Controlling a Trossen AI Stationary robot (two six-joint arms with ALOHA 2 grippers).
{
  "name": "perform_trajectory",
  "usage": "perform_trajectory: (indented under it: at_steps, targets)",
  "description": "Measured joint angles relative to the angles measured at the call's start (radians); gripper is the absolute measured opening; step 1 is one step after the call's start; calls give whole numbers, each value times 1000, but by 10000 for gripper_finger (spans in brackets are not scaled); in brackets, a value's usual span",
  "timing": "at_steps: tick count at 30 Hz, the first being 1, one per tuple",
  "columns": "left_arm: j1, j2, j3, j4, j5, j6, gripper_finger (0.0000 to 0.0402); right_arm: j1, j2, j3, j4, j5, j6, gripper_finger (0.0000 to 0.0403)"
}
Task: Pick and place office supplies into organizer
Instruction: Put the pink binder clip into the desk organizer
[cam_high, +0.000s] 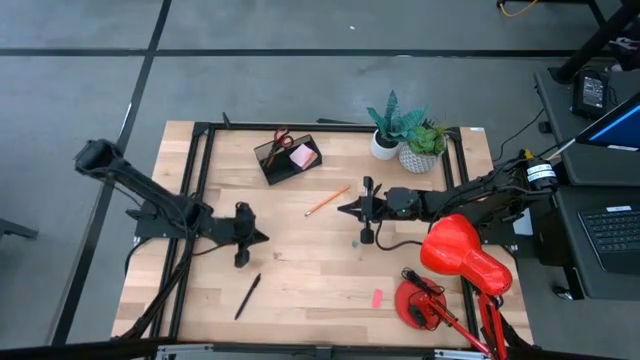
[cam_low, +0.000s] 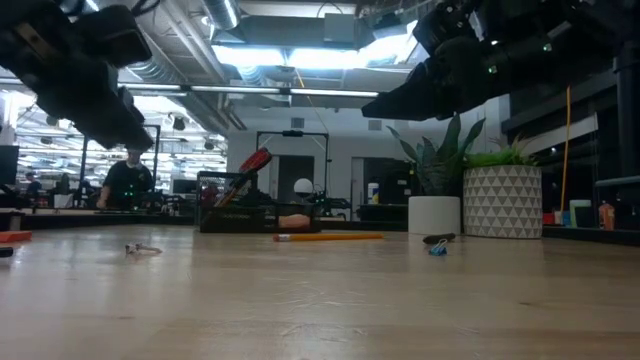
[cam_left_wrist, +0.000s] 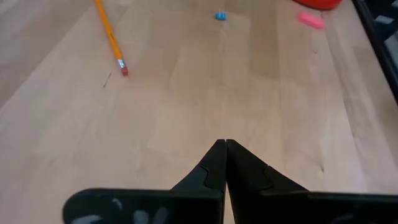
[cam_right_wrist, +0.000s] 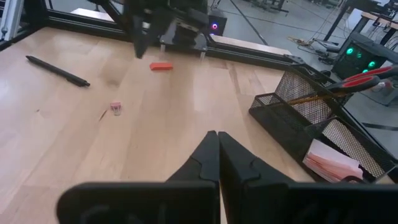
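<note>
The dark mesh organizer (cam_high: 288, 157) stands near the table's far edge. Red-handled scissors (cam_right_wrist: 367, 78) and a pink sticky pad (cam_right_wrist: 333, 162) are inside it. An orange pencil (cam_high: 327, 201) lies flat at mid-table and a black pen (cam_high: 247, 296) lies toward the near edge. A pink eraser (cam_high: 377, 297) rests near the lamp base and a small blue clip (cam_left_wrist: 220, 16) lies just below my right gripper. My left gripper (cam_high: 262, 237) is shut and hovers over bare wood left of centre. My right gripper (cam_high: 342, 210) is shut and sits just right of the pencil's tip.
A red desk lamp (cam_high: 462, 258) takes up the near right corner. Two white plant pots (cam_high: 405, 148) stand at the far right. A red eraser (cam_right_wrist: 161, 66) and a tiny pink clip (cam_right_wrist: 115, 107) lie near my left arm. Bare wood lies between the two grippers.
</note>
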Motion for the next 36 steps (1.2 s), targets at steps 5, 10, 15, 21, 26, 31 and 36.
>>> perform_trajectory:
  at_steps: [5,10,15,21,26,31,36]
  targets:
    - [-69,124,106,-87,-71,-63,1,0,0,0,0,0,1,1]
    - [-83,240,190,-136,-71,-110,3,0,0,0,-7,0,3,1]
    - [-83,330,256,-202,-69,-143,1,0,0,0,-7,0,1,1]
    - [-91,402,332,-297,-67,-145,3,-1,0,0,-8,0,0,1]
    - [-106,425,354,-345,-73,-150,4,-1,0,0,-8,-1,0,1]
    - [-119,425,355,-377,-73,-193,4,-1,0,0,-26,-1,0,1]
    - [-155,425,355,-376,-73,-241,3,-1,0,0,-42,-1,32,1]
